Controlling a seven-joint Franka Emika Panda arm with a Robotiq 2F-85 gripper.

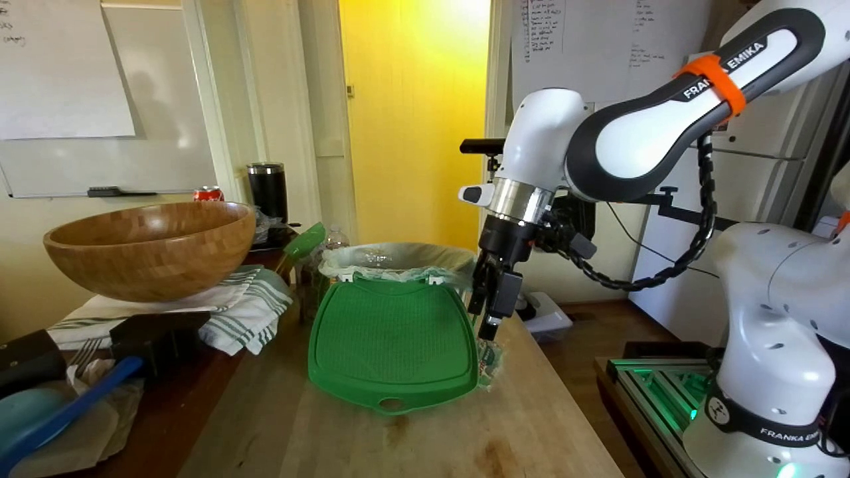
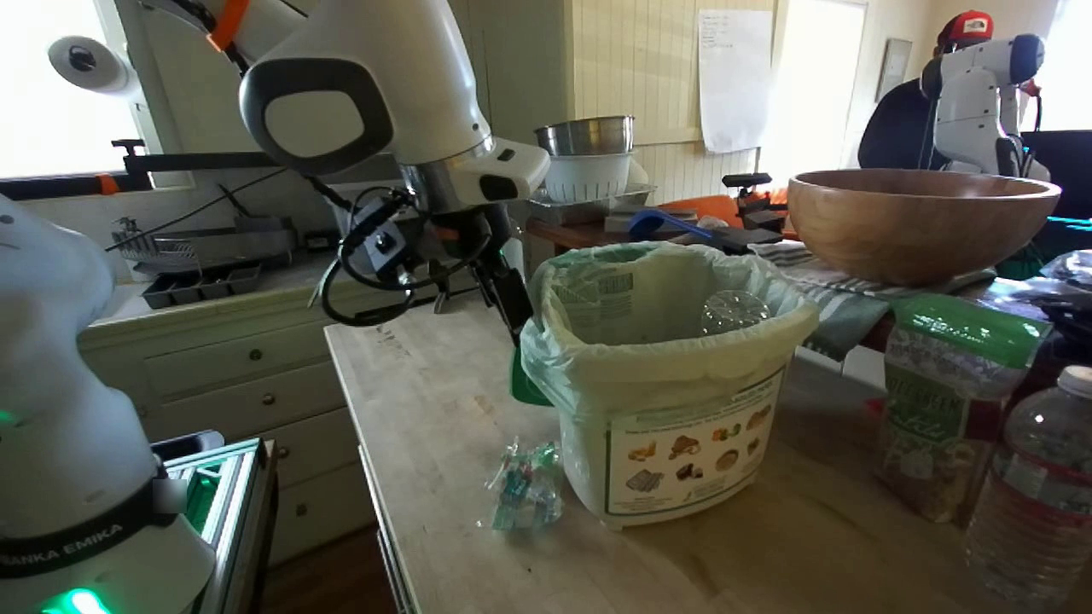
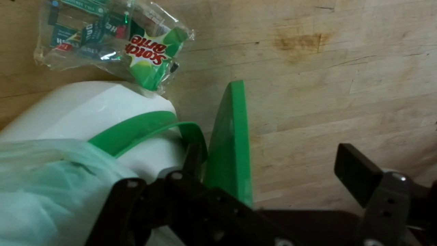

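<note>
My gripper point(image 3: 273, 165) stands open beside the bin. In the wrist view the hanging green lid point(image 3: 241, 143) runs edge-on between its fingers, close to the left one and well apart from the right. Nothing is gripped; whether the left finger touches the lid I cannot tell. An exterior view shows the lid point(image 1: 395, 338) face-on below the bin's rim, with the gripper point(image 1: 483, 318) at its right edge. The white bin point(image 2: 682, 426) has a pale green liner point(image 2: 589, 298) and a clear plastic piece point(image 2: 734, 312) inside. A crumpled Scotch-Brite wrapper point(image 3: 150, 54) lies by the bin's base.
A large wooden bowl point(image 1: 149, 255) sits on a striped towel point(image 1: 249, 312). A water bottle point(image 2: 1032, 503) and a green-topped food bag point(image 2: 947, 409) stand beside the bin. Blue and black utensils point(image 1: 73, 411) lie close to the towel. The wooden tabletop's edge point(image 1: 564, 392) runs on the robot's side.
</note>
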